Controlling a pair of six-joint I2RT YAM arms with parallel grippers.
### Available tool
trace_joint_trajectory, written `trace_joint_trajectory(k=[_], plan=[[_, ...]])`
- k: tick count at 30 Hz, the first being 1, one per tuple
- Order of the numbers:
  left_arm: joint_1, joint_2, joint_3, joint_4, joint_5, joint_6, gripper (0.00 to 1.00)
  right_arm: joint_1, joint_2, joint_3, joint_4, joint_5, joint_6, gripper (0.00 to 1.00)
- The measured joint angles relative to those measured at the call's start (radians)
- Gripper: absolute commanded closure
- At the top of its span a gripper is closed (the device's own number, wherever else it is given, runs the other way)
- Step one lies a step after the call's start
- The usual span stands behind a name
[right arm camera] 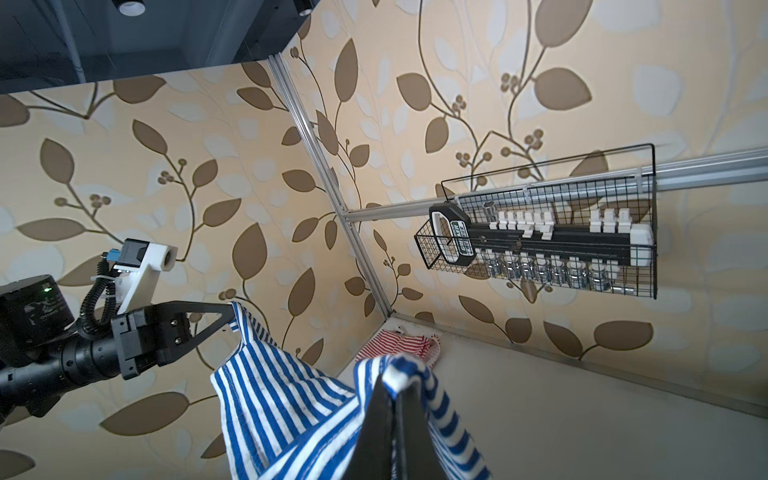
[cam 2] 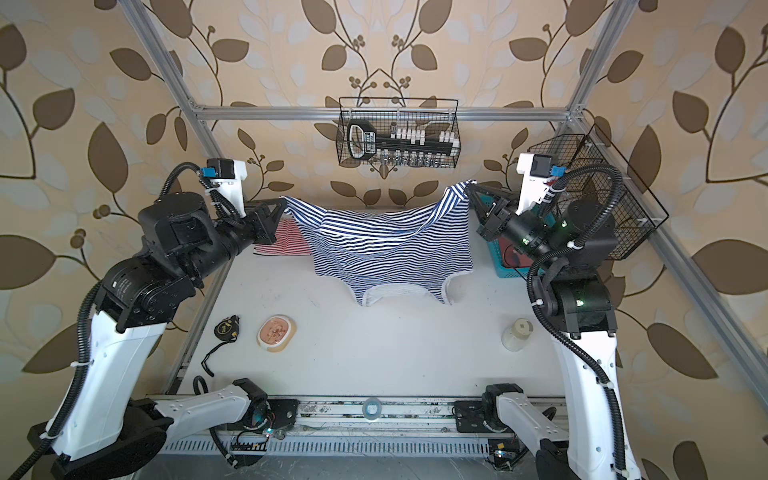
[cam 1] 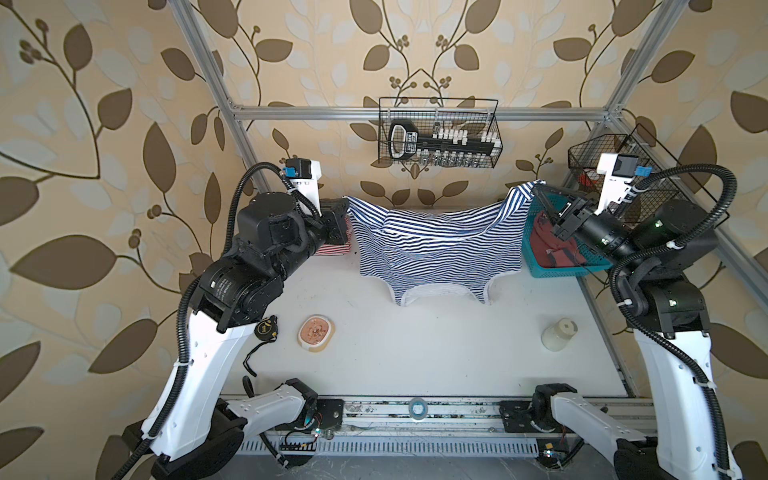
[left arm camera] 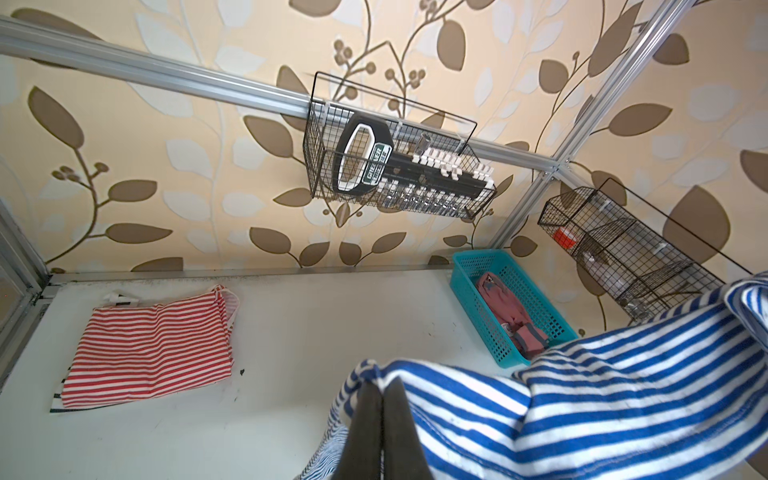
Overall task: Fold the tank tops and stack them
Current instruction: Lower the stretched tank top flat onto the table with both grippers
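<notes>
The left gripper [cam 2: 284, 204] is pressed together on one bottom corner of the navy-striped top [cam 1: 436, 245], and the right gripper [cam 2: 468, 188] pinches the other corner. The cloth hangs stretched between them, its strap end in the air above the table [cam 1: 415, 353]. The red-striped top [left arm camera: 153, 353] lies folded just beneath the left gripper, and the dusty red top [left arm camera: 507, 307] sits in a teal basket [left arm camera: 469, 259] under the right gripper.
</notes>
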Motion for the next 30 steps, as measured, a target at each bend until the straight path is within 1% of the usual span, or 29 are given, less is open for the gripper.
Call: trace_joint_trajectory(k=[3,7,9,14,17,19,23,28,29,30], plan=[[0.000,0.036,-0.002,-0.031,0.028,0.001,1.00,-0.002,0.023,-0.029,0.004,-0.019,0.014,1.00],[0.000,0.090,-0.031,-0.074,0.069,0.000,1.00,-0.004,0.024,-0.132,0.022,-0.037,0.040,1.00],[0.000,0.101,-0.093,-0.084,0.090,-0.008,0.98,-0.004,0.017,-0.208,0.034,-0.042,0.052,1.00],[0.000,0.134,-0.341,-0.101,0.154,-0.047,0.97,-0.004,-0.003,-0.460,0.037,-0.043,0.078,1.00],[0.000,0.183,-0.467,-0.101,0.189,-0.077,0.98,-0.004,-0.009,-0.592,0.035,-0.043,0.089,1.00],[0.000,0.235,-0.519,-0.101,0.214,-0.087,0.98,-0.004,-0.011,-0.668,0.032,-0.039,0.093,1.00],[0.000,0.378,-0.535,-0.090,0.269,-0.090,0.98,-0.004,0.011,-0.742,0.025,-0.029,0.090,1.00],[0.000,0.534,-0.525,-0.072,0.312,-0.090,0.97,-0.007,0.075,-0.749,0.034,-0.013,0.074,1.00],[0.000,0.561,-0.521,-0.068,0.317,-0.089,0.96,-0.009,0.087,-0.749,0.035,-0.011,0.073,1.00],[0.001,0.578,-0.516,-0.069,0.329,-0.089,0.81,-0.013,0.103,-0.749,0.042,-0.011,0.071,1.00]])
